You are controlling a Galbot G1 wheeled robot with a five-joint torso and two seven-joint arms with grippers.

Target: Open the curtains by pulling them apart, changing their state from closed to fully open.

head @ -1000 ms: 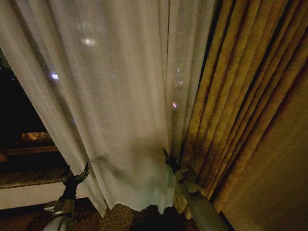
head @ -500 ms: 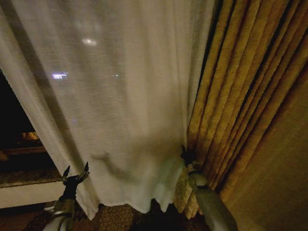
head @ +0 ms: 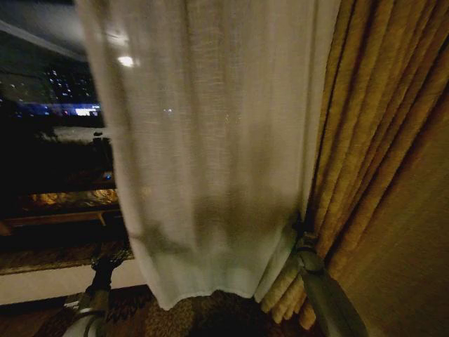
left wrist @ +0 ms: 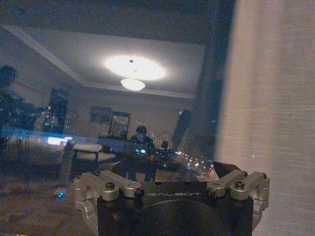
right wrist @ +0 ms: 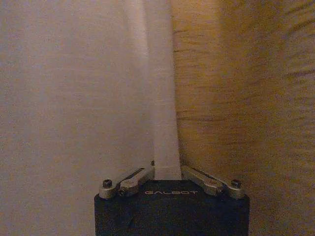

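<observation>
Curtains point(head: 210, 161) sheer cream (pleated) | right tool point(head: 300, 232) clenched on fold | left tool point(head: 105, 261) released

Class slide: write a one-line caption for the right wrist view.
Right gripper pinches a fold of the sheer cream-white curtain beside the thick golden-yellow drape.

You see curtains point(head: 210, 154) of thin, matt, open-weave cloth; drapes point(head: 379, 140) heavier, coarse-woven; right gripper point(right wrist: 167, 169) matt black, metal links.

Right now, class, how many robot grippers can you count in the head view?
2: the left gripper low beside the sheer curtain's left edge; the right gripper at its right edge, against the yellow drape.
</observation>
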